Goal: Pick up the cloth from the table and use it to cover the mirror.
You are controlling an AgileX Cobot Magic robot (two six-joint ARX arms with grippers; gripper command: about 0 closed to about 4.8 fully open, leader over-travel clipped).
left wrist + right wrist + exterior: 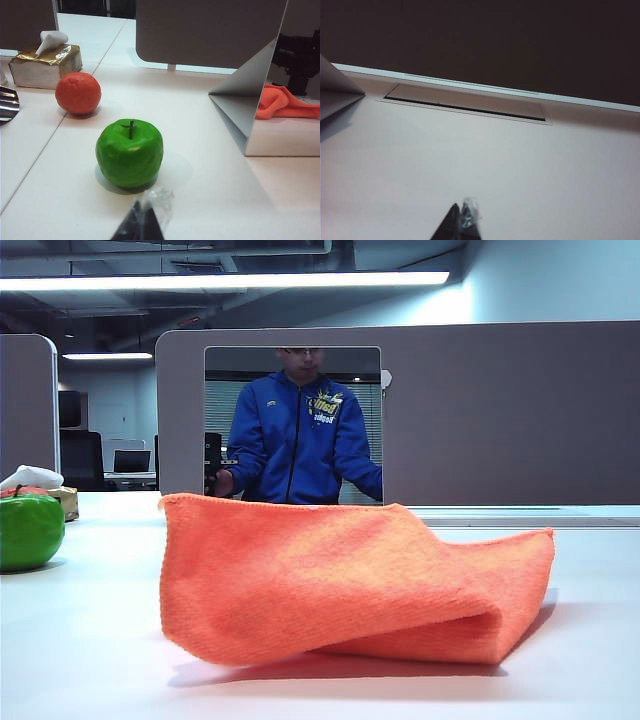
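Cloth (350,580) lies on the table (80,650), folded over on itself in a loose heap. Long axis runs side to side across the exterior view; the fold bulges at the right end, where two layers curl round. Left edge stands raised, with a corner lifted.

Mirror (293,425) stands upright directly behind the cloth, against the grey-brown partition panel (500,410), facing the exterior camera. Its glass shows a person in a blue jacket.

Green apple (30,530) sits at the far left of the exterior view, well apart from the cloth, with a tissue box (55,495) partly hidden behind it.

Left wrist view adds what the exterior misses: an orange fruit (78,93) between apple (129,153) and tissue box (45,65), and the mirror (280,100) seen edge-on and from an angle, with the orange cloth visible only as a reflection in it. The left gripper (142,222) shows as a dark tip low in frame, jaws closed on nothing, hovering near the apple.

Right wrist view shows bare table (520,170), a recessed slot cover (465,102) by the far edge, the dark partition panel across the top, part of the mirror's grey stand at the left edge, and the right gripper (462,220), closed and empty too. No gripper appears in the exterior view.
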